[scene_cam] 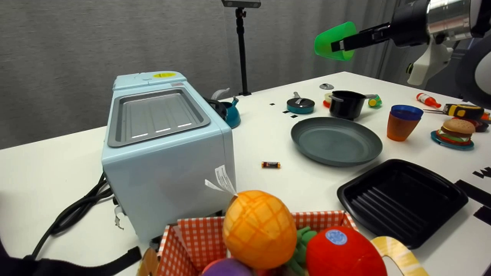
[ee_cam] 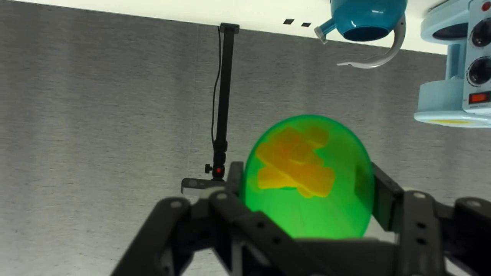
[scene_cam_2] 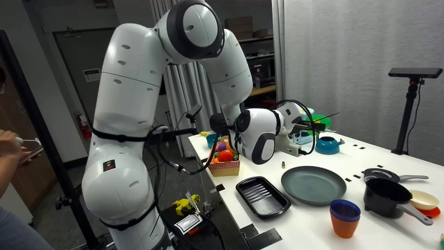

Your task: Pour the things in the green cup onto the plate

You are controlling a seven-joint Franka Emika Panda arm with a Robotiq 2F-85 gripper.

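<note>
My gripper (ee_cam: 308,188) is shut on the green cup (scene_cam: 342,31), one finger on each outer side. Held high over the table, the cup is tipped well onto its side. Through its translucent green in the wrist view, several yellow pieces (ee_cam: 295,165) show bunched together inside. The large grey-green plate (scene_cam: 337,140) lies flat on the white table, lower than the cup in both exterior views. How far the cup is from being directly over the plate, I cannot tell. In an exterior view the wrist and cables partly cover the fingers.
Around the plate stand a black tray (scene_cam: 402,199), nested blue and orange cups (scene_cam_2: 345,222), a black pot (scene_cam: 347,105) and a battery (scene_cam: 271,165). A light blue oven (scene_cam: 168,153), a teal kettle (scene_cam_2: 327,145) and a basket of plush fruit (scene_cam_2: 224,170) are also on the table.
</note>
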